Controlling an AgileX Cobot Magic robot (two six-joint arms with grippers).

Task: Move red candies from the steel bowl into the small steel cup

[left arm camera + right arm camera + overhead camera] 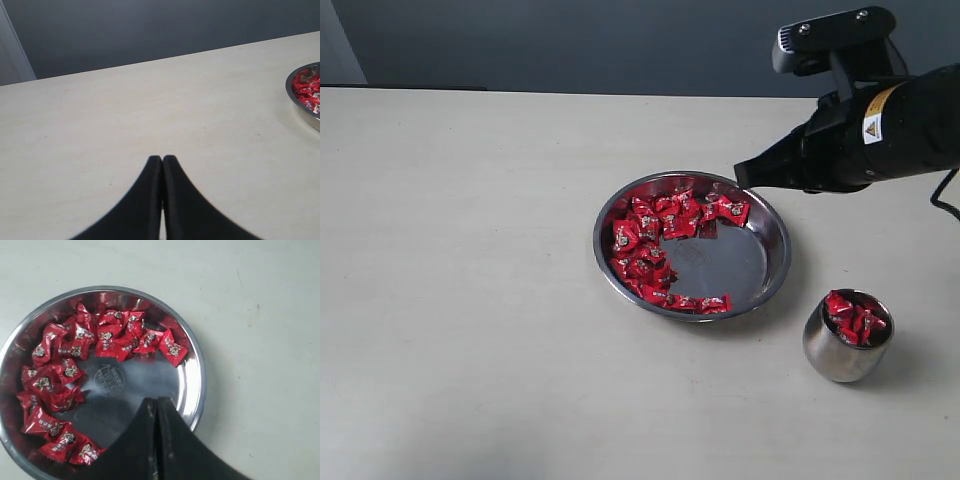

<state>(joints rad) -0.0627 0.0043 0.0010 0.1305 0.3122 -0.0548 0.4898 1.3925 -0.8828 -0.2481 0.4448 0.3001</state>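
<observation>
While red candies [655, 245] crowd the left of the steel bowl [732, 266], right gripper [740, 176] clenched, empty, over its bare side

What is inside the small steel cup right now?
Red candies sit in the small steel cup, reaching its mouth. Those below the top layer are hidden by its wall.

Bowl [732, 268] mid-tabletop [470, 300], candies [645, 235] along its left and rear inside, cup [830, 357] front right, more candies inside
</observation>
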